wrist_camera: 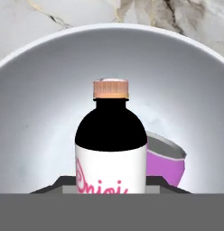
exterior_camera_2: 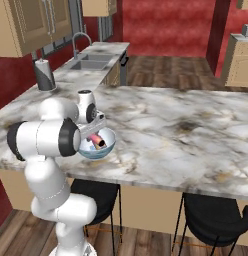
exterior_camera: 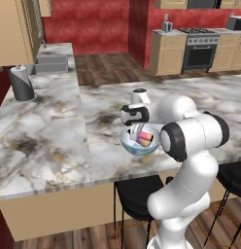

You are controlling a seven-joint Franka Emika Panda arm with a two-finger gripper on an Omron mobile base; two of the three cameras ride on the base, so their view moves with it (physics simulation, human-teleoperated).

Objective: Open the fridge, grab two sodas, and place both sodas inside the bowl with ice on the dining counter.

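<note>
While the second soda is lowered, the bottle [wrist_camera: 111, 144] is pinched by the pincer [exterior_camera: 137, 132] inside the bowl [wrist_camera: 37, 90], beside the can [wrist_camera: 165, 160]; release is called for next.

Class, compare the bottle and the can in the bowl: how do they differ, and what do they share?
The bottle is taller, dark with a white label and orange cap; the can is shorter and purple. The bottle is in front of the can, partly hiding it, between the gripper fingers; the can lies free. Both are inside the bowl.
</note>
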